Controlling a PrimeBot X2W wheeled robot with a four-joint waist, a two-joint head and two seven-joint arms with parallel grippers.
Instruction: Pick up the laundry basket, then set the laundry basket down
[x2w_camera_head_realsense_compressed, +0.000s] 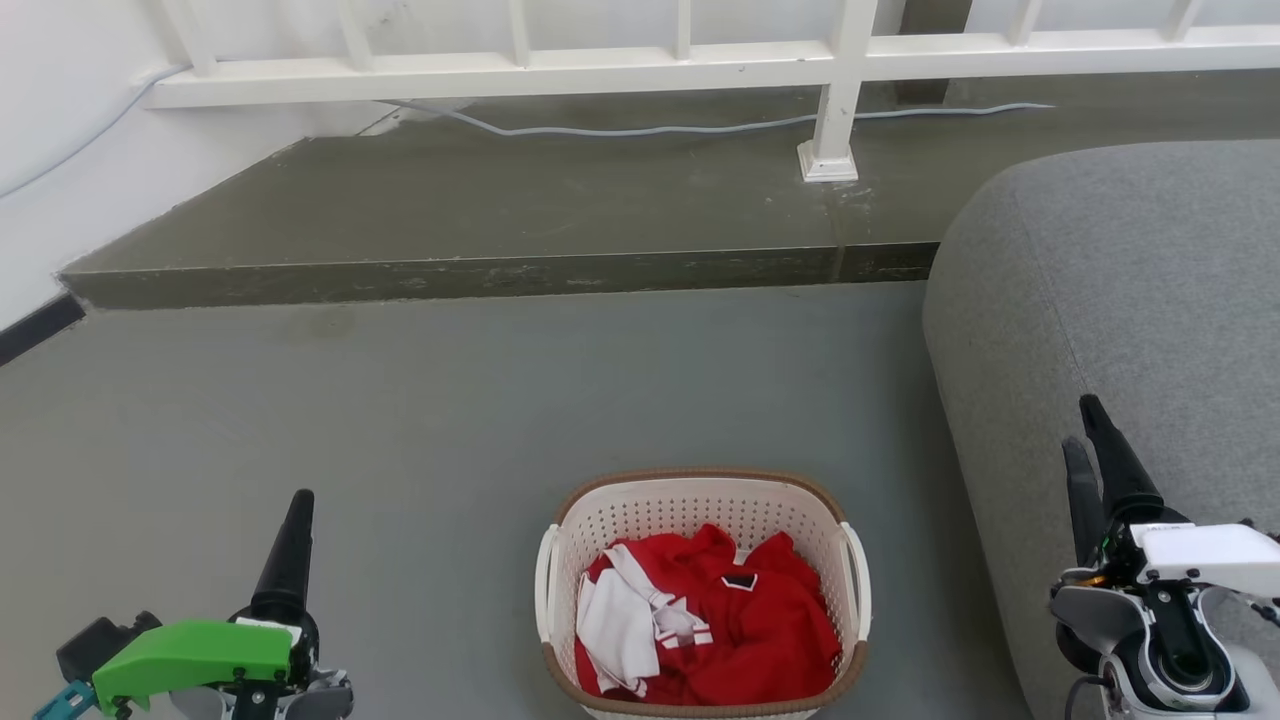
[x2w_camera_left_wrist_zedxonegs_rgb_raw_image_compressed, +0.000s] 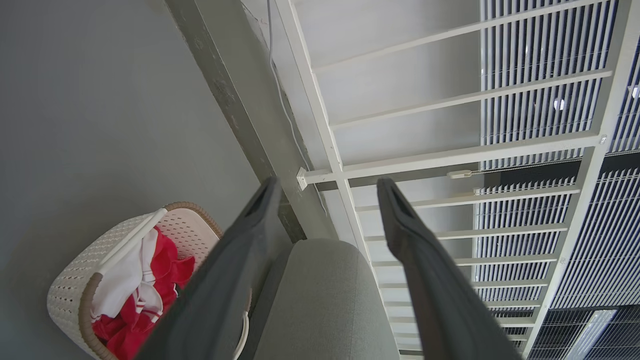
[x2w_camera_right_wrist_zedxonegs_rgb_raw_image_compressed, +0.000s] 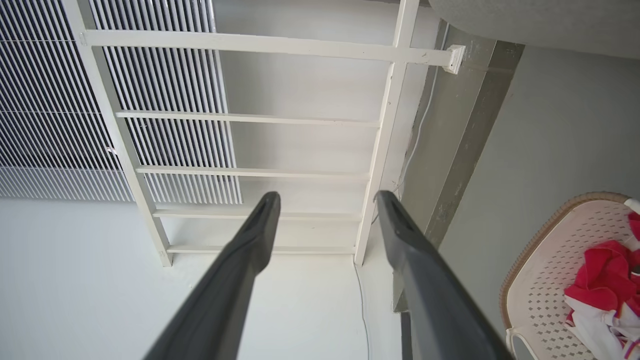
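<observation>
Head view, item 1, hidden or cut off: laundry basket at 6 o'clock, its near end clipped by the bottom edge. Left gripper at 8 o'clock shows a single dark finger; the second cannot be made out there. Right gripper at 4 o'clock shows both fingers, seen against the sofa.

Left wrist view: one finger crosses the basket's sofa side and covers part of the rim and a handle. Right wrist view: the basket is cut by the right edge.

Item 2, gripper condition: in each wrist view the two fingers stand spread, with a clear gap and nothing between them. Both grippers are well apart from the basket.

Item 3, edges and room:
- Bare grey floor lies from 9 to 12 o'clock of the basket.
- A raised step runs across at 12 o'clock, well apart from the basket. It carries a white railing, with a pale cable lying along it.
- The grey sofa stands near the basket at 3 o'clock, with a narrow strip of floor between them.
- A white wall stands at 10 o'clock.

Item 4, basket:
- It is upright on the floor, cream-white, with perforated walls and rounded corners.
- It has a brown woven-look rim.
- White handles sit at 9 and 3 o'clock.
- A red garment with white parts is heaped inside, below the rim.
</observation>
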